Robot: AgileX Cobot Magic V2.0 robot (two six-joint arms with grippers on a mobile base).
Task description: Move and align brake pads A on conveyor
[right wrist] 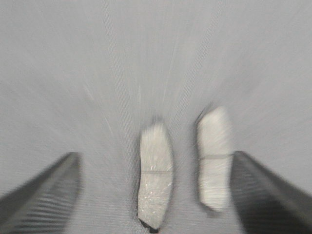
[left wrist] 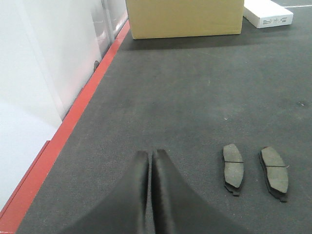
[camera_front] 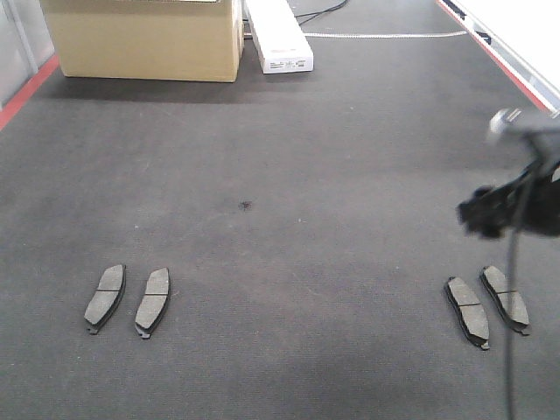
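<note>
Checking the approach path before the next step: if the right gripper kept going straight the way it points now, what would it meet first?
Likely the two right-hand brake pads, which lie on the conveyor between the open right gripper's fingers, the right pad close to one finger. The view is motion-blurred, so height above them is unclear.

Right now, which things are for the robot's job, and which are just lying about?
For the job:
- left pair of brake pads
- right pair of brake pads
- conveyor they lie on
- right gripper, jaws open over the right pair
- left gripper, jaws shut

Just lying about:
- cardboard box
- white box
</note>
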